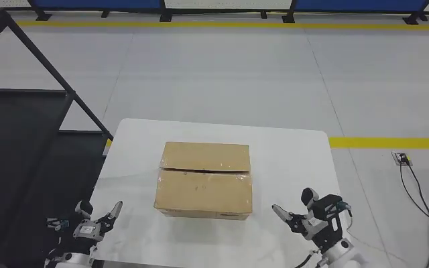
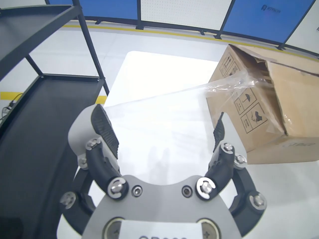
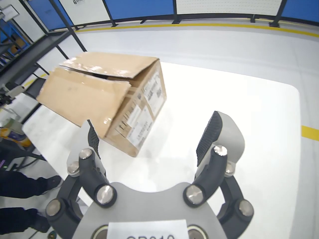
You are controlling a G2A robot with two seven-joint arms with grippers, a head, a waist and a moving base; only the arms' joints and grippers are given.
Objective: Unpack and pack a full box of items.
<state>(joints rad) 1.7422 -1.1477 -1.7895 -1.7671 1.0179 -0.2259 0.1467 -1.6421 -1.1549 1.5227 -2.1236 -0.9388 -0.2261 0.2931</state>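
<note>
A brown cardboard box sits in the middle of the white table, its two top flaps folded down and meeting along a seam. The flaps gape slightly, with torn clear tape hanging from the box end. Printed labels cover one end of the box. My left gripper hovers open at the table's near left corner, apart from the box; the same left gripper holds nothing. My right gripper stands open at the near right, and this right gripper is also empty.
A black metal shelf rack stands close against the table's left side, its tray just beside my left gripper. Bare table surface lies on both sides of the box and behind it. Blue and white partition panels line the far floor.
</note>
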